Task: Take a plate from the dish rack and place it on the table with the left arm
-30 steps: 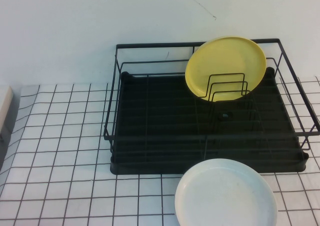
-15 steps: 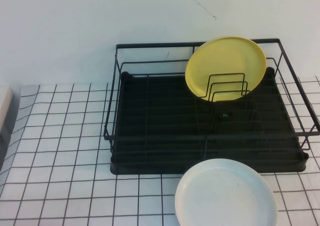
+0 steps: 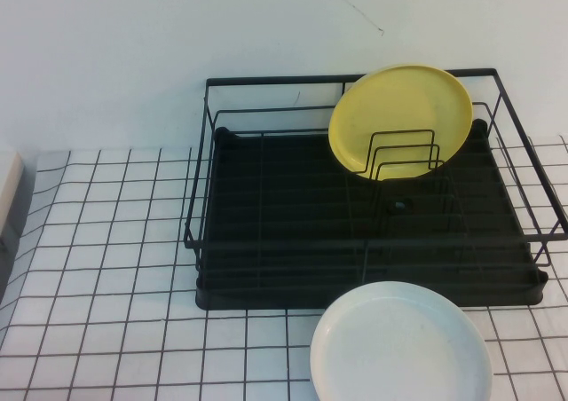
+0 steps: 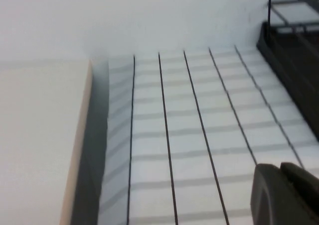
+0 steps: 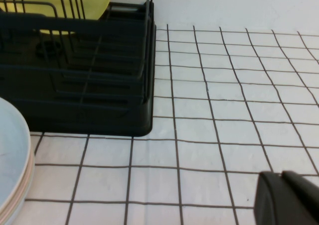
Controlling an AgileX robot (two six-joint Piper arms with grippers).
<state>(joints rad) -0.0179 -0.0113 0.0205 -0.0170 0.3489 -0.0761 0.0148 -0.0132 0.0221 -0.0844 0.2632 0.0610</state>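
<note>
Nothing has changed over the last second: the plate (image 3: 401, 121) leans in the dish rack (image 3: 293, 241) at two o'clock. Left claw (image 4: 289, 195) and right claw (image 5: 289, 197) hang over the desk (image 3: 106, 241), both shut; task unstarted.

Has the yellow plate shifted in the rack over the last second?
No. The yellow plate leans behind the same wire dividers in the dish rack. Left gripper and right gripper are away from it.
</note>
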